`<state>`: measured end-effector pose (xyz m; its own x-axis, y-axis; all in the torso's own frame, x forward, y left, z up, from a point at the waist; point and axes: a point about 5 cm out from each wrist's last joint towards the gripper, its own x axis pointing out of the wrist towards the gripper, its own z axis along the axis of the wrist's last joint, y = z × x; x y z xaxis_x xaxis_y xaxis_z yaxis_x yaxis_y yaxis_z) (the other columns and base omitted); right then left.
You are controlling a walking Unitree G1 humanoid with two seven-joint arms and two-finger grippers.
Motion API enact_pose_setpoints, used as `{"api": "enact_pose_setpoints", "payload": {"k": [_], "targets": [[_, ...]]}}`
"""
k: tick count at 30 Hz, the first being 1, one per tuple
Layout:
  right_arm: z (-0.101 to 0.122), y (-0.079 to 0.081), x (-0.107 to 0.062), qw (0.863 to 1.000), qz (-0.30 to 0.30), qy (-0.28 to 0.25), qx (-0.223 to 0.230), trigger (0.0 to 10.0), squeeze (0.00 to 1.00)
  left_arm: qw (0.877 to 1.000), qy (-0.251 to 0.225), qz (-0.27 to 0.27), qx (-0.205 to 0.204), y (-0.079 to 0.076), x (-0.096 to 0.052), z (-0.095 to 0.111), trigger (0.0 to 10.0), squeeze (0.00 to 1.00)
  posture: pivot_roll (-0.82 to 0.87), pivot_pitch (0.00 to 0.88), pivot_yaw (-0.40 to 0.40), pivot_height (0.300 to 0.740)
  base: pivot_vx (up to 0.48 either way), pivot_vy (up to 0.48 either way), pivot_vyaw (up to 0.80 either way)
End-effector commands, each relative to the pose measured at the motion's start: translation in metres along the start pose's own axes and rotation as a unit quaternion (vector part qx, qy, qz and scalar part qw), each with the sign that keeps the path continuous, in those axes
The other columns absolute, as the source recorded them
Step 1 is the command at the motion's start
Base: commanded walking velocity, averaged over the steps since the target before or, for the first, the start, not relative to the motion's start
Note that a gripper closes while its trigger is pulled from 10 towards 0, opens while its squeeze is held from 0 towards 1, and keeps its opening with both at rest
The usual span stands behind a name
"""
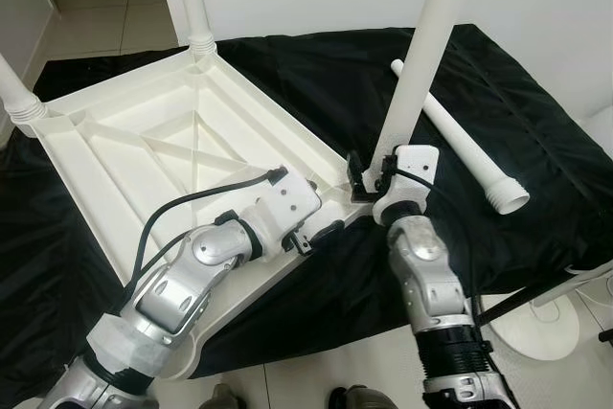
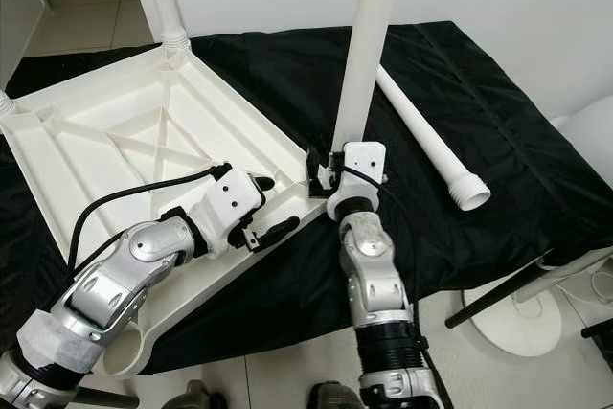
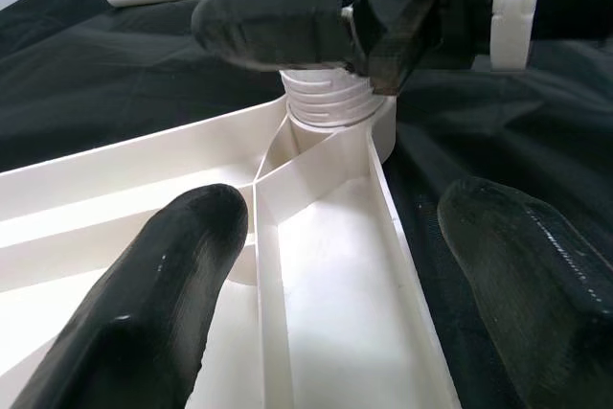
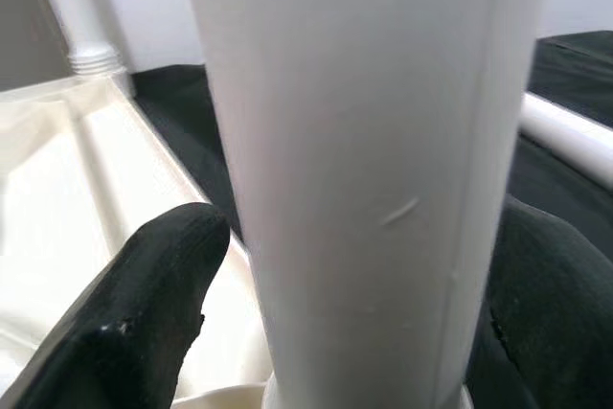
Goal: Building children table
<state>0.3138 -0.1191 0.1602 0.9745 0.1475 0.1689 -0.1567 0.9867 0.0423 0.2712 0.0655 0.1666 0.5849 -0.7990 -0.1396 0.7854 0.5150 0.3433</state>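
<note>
Fingers (image 4: 144, 304) of right gripper (image 1: 369, 182) stand open around upright leg (image 1: 426, 40).

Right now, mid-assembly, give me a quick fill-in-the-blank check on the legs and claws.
1. The right claw stands open around the upright white plastic leg standing in the upside-down white plastic tabletop's near ____.
2. One loose white leg lies on the ____ cloth.
3. The left claw sits at the tabletop's ____, fingers apart.

Missing: corner; black; edge
</note>
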Motion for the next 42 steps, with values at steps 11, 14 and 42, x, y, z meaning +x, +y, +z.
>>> {"api": "enact_pose_setpoints", "payload": {"k": [11,14,42], "targets": [[-0.003,-0.028,0.011,0.979,0.186,0.045,-0.069,10.0,0.00,0.999,0.000,-0.051,0.005,-0.007,0.001,0.000,10.0,0.00,-0.08,0.047,0.010,0.740,0.000,0.000,0.00],[-0.005,-0.031,0.012,0.971,0.217,0.053,-0.084,10.0,0.00,0.999,0.000,-0.051,0.006,-0.006,0.001,0.000,10.0,0.00,-0.07,0.047,0.009,0.740,0.000,0.000,0.00],[-0.027,-0.056,0.018,0.961,0.241,0.110,-0.083,10.0,0.00,0.999,0.001,-0.046,0.006,-0.004,0.000,0.001,10.0,0.00,-0.07,0.075,0.017,0.740,0.000,0.000,0.00]]}}
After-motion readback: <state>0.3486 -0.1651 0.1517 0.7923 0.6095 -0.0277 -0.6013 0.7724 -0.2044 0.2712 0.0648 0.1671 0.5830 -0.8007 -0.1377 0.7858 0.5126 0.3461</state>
